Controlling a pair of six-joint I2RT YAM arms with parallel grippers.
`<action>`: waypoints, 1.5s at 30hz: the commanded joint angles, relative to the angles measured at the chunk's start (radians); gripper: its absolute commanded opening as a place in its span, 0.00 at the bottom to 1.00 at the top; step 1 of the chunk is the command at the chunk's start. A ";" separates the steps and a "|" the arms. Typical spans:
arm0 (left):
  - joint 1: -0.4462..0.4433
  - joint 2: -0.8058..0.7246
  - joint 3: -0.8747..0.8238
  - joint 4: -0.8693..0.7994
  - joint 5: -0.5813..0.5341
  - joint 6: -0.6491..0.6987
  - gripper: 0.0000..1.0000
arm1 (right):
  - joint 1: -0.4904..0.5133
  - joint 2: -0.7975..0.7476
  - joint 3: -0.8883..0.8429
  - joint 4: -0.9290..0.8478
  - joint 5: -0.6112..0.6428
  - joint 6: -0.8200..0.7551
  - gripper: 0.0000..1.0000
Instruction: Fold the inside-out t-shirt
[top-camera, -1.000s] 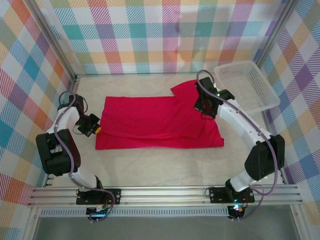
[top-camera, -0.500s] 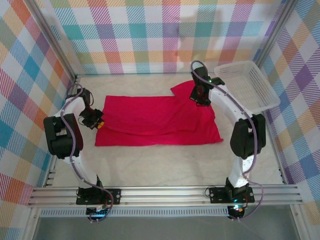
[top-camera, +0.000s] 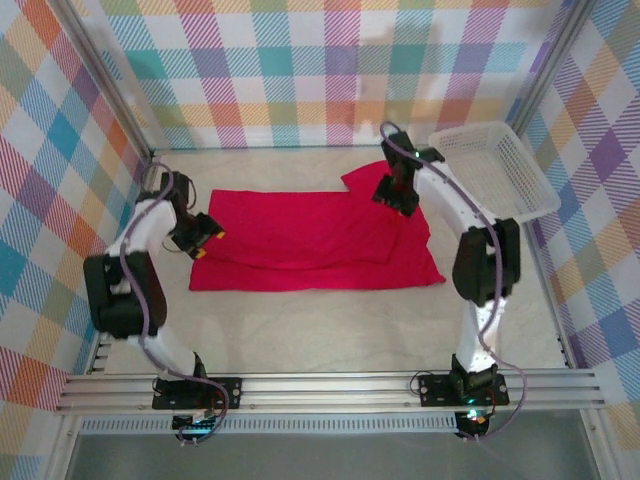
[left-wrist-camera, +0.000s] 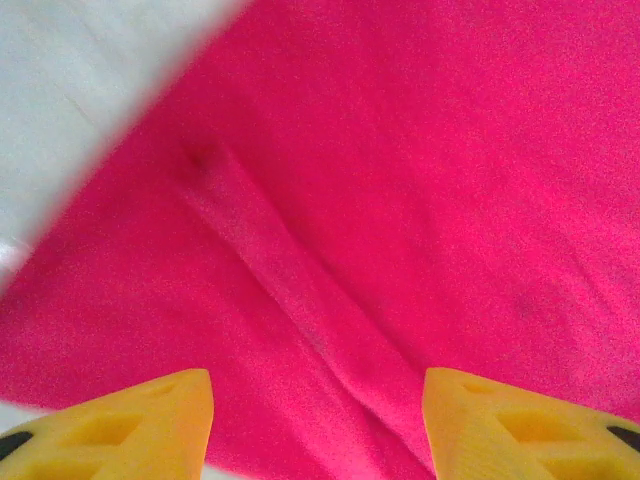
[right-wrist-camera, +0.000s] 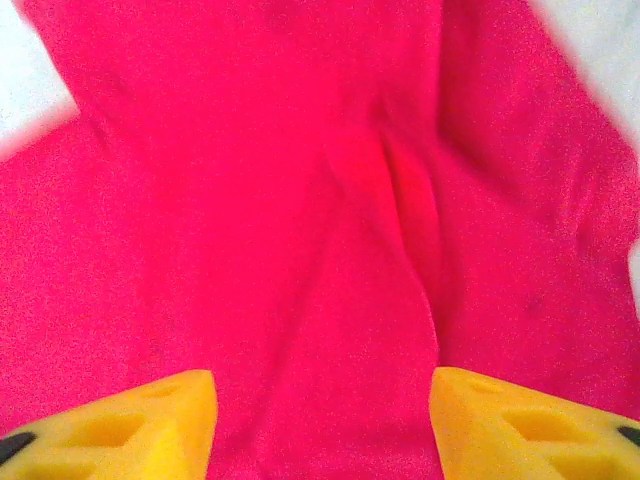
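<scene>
The left gripper (top-camera: 207, 235) and right gripper (top-camera: 396, 197) hang over opposite ends of the t-shirt (top-camera: 300, 245), probably ready to pinch it. Both jaws stand wide open, holding nothing.

Bare tabletop (top-camera: 320, 325) lies open between the t-shirt (top-camera: 300, 240) and the arm bases (top-camera: 195, 388). A white basket (top-camera: 497, 172) fills the far right corner, and checked walls (top-camera: 330, 70) close three sides.

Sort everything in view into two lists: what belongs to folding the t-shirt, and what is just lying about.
Belongs to the job: red t-shirt, left end effector, right end effector, both open above it.
Just lying about: white mesh basket, far right on the table.
</scene>
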 joint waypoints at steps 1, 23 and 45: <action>-0.045 -0.047 -0.153 0.198 0.172 -0.099 0.58 | 0.025 -0.149 -0.277 0.169 -0.193 0.081 0.54; 0.161 0.073 -0.305 0.209 0.100 -0.038 0.55 | -0.050 -0.194 -0.681 0.195 -0.011 0.158 0.51; -0.022 -0.144 -0.168 0.114 0.038 -0.033 0.55 | 0.096 -0.036 -0.391 0.195 -0.091 0.172 0.55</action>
